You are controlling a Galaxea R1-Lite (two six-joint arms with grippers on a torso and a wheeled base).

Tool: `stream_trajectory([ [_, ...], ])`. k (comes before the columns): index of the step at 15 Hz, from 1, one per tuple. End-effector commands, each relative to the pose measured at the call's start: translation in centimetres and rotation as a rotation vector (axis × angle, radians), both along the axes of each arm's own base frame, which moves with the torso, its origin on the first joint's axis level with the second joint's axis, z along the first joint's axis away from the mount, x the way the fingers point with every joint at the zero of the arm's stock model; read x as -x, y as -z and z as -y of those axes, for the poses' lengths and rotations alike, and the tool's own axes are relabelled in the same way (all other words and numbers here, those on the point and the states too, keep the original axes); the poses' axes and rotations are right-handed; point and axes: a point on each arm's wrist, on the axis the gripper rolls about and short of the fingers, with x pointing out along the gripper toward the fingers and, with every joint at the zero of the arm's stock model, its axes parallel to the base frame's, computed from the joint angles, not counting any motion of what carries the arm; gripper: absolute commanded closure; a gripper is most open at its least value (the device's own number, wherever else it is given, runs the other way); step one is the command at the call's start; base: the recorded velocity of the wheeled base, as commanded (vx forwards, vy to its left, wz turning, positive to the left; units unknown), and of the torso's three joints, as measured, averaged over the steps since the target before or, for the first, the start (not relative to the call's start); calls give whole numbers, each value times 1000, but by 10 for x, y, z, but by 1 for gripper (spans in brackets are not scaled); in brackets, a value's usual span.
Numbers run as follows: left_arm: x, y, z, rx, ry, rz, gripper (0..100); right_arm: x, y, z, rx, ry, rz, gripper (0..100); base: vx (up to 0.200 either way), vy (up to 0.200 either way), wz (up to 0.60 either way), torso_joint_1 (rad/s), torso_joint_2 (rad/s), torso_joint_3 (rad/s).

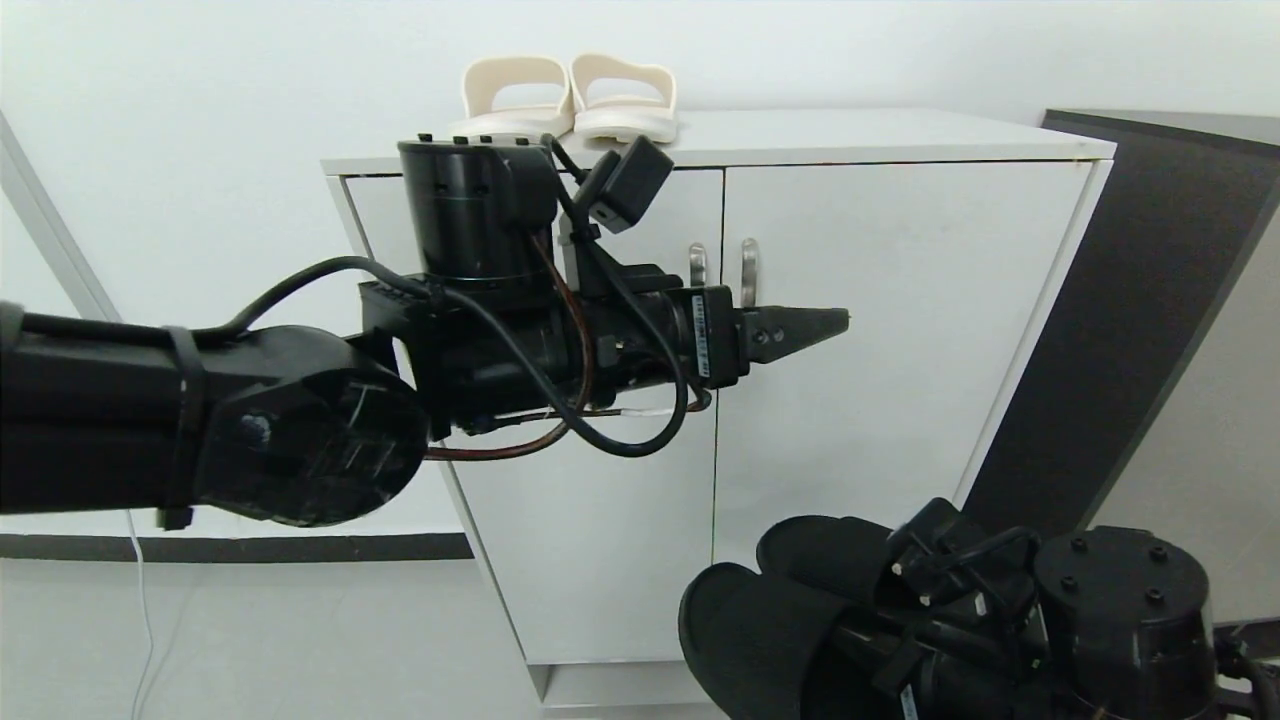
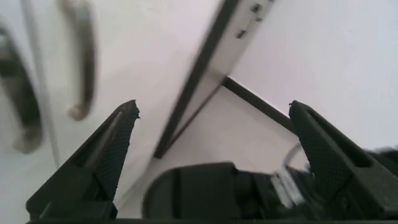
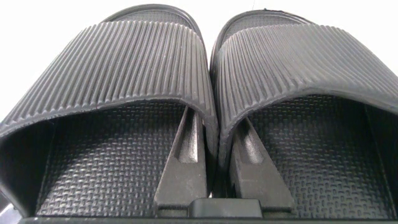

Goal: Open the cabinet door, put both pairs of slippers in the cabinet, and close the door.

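Black slippers (image 1: 790, 610): pinched together by the right gripper (image 3: 215, 118), low before the cabinet (image 1: 900, 350); side by side, long axes parallel, toes away from the wrist.
Left gripper (image 2: 212, 106): fingers spread, empty, near the handles (image 1: 748, 270).
Doors: shut.
White slippers (image 1: 570, 100): paired on the cabinet top.

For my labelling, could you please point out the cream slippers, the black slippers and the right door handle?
cream slippers (image 1: 625, 125), head view, front of one slipper's sole.
black slippers (image 3: 134, 65), right wrist view, one ribbed strap.
right door handle (image 1: 748, 270), head view, middle of the bar.
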Motion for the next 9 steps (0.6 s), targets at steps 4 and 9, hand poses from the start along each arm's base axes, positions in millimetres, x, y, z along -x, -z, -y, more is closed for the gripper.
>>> stream_trajectory([
  [4, -20, 8, 13, -8, -126, -3, 0, -2, 8, -2, 26, 8, -19, 100, 0, 0, 0, 0, 0, 0],
  [9, -30, 8, 18, -16, -224, -2, 0, -2, 8, -2, 27, 8, -19, 100, 0, 0, 0, 0, 0, 0],
])
